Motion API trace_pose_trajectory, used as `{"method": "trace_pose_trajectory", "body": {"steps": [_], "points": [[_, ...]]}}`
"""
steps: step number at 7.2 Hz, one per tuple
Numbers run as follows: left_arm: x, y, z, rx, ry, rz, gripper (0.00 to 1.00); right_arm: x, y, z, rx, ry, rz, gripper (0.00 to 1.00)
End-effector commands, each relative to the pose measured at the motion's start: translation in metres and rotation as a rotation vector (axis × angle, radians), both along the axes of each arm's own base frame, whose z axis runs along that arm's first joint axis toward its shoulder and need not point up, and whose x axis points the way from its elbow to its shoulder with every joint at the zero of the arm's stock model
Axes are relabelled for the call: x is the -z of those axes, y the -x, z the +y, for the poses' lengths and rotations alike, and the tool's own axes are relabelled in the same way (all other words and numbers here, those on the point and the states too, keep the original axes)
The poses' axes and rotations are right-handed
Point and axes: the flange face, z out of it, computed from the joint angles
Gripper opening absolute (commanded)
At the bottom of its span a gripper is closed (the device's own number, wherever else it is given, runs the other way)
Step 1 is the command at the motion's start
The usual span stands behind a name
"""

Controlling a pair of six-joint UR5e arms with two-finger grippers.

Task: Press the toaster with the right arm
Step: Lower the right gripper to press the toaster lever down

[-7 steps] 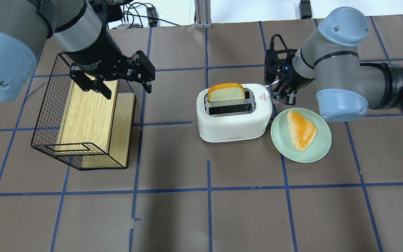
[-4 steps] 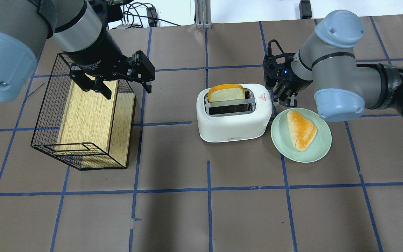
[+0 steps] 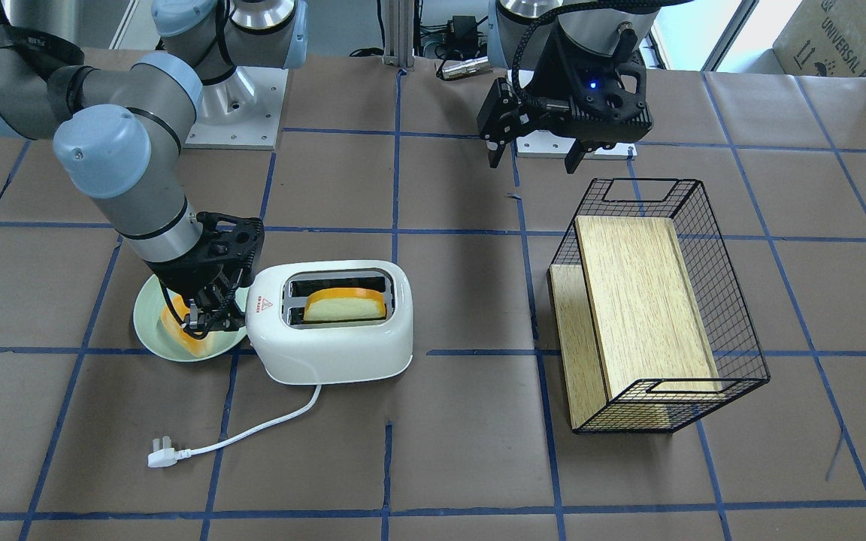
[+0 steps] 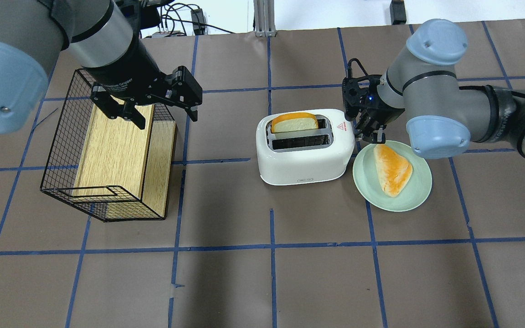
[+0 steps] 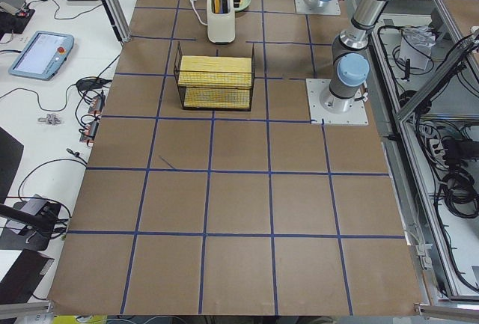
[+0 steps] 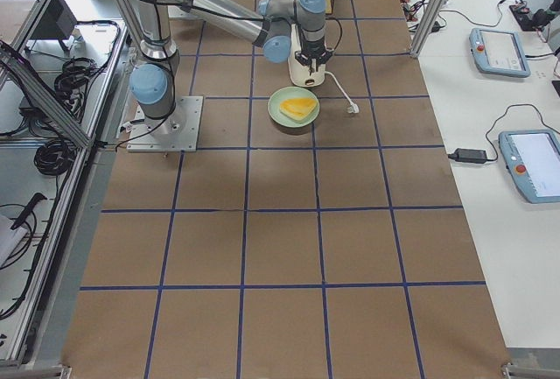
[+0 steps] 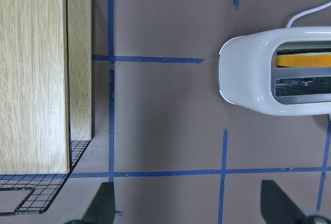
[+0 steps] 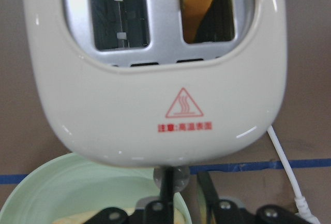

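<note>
The white toaster [image 4: 306, 159] stands mid-table with its red triangle sticker toward the right arm. It also shows in the front view [image 3: 328, 349]. A bread slice [image 4: 294, 123] sits low in its far slot. My right gripper [image 4: 373, 134] is shut at the toaster's right end, fingers pointing down. In the right wrist view the toaster [image 8: 155, 105] fills the frame, and the gripper [image 8: 185, 193] has its fingertips on the small grey lever [image 8: 181, 176]. My left gripper [image 4: 153, 102] is open and empty above the wire basket [image 4: 107, 159].
A pale green plate [image 4: 415, 200] with a bread piece [image 4: 392, 168] lies right beside the toaster, under the right wrist. The toaster's white cord and plug [image 3: 158, 456] trail on the far side. The basket [image 3: 651, 300] holds a wooden box.
My right gripper has moved down along the toaster's end and slightly closer to it. The bread slice has sunk lower into its slot. The left arm has not moved.
</note>
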Motion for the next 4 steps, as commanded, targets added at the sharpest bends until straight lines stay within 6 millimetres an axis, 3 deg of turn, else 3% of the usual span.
{"method": "trace_pose_trajectory", "body": {"steps": [1,4], "points": [[0.000,0.000,0.000,-0.001,0.000,0.000,1.00,0.011,0.000,-0.003,-0.002,-0.017,-0.003,0.29],[0.000,0.000,0.000,-0.001,0.000,0.001,1.00,0.021,0.000,-0.004,-0.026,-0.028,-0.004,0.28]]}}
